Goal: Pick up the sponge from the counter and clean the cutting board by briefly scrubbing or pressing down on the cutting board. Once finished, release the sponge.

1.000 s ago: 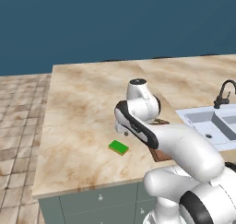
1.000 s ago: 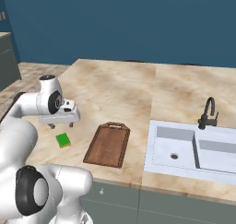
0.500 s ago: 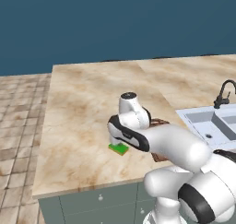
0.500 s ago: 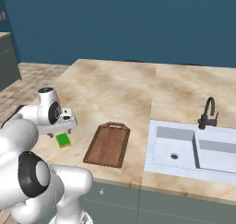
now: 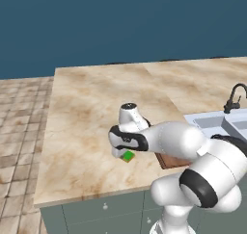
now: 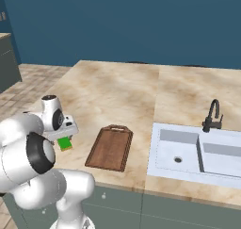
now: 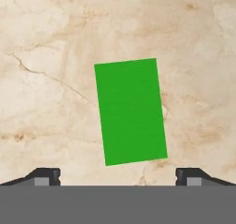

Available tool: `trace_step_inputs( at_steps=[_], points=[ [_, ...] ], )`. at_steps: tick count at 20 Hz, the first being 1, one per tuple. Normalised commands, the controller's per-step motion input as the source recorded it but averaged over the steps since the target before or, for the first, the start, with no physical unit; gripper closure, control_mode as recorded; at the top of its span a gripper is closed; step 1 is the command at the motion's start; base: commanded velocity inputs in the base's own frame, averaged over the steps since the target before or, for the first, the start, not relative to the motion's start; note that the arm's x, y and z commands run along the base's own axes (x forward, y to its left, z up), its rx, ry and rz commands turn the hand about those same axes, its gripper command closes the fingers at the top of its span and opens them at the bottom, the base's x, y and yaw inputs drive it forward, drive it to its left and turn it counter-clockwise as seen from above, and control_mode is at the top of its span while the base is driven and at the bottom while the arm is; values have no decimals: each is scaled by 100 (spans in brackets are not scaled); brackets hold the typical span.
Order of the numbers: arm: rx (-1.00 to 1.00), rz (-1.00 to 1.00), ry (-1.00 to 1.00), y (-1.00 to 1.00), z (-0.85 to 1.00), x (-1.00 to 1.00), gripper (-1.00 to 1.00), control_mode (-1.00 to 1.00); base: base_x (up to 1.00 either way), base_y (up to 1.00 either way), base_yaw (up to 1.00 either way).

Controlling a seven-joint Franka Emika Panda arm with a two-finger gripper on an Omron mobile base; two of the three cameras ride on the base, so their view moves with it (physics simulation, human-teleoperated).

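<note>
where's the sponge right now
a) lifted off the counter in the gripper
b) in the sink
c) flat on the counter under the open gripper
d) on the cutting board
c: in the hand view the sponge lies flat on the counter, with the fingertips wide apart on either side and not touching it; in the right base view it sits beside the cutting board, not on it.

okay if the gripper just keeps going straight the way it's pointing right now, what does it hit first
Most likely the sponge. The gripper points down at the counter, fingers spread wide, with the sponge lying flat ahead between them. How much gap remains above it is unclear.
</note>
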Motion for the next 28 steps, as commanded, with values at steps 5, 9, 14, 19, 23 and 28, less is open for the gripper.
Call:
trace_step_inputs(
  at_steps=[5, 9, 14, 19, 23, 28],
  points=[
    [0, 5, 0, 0, -22, 12, -100, -100, 0, 0, 0],
    [0, 1, 1, 0, -18, 10, -100, -100, 0, 0, 0],
    [0, 2, 3, 3, -21, 11, -100, -100, 0, 0, 0],
    [0, 1, 2, 5, -20, 12, -100, -100, 0, 0, 0],
    [0, 1, 0, 1, -12, 12, -100, -100, 0, 0, 0],
    [0, 1, 0, 2, -14, 8, 100, -100, 0, 0, 0]
  ],
)
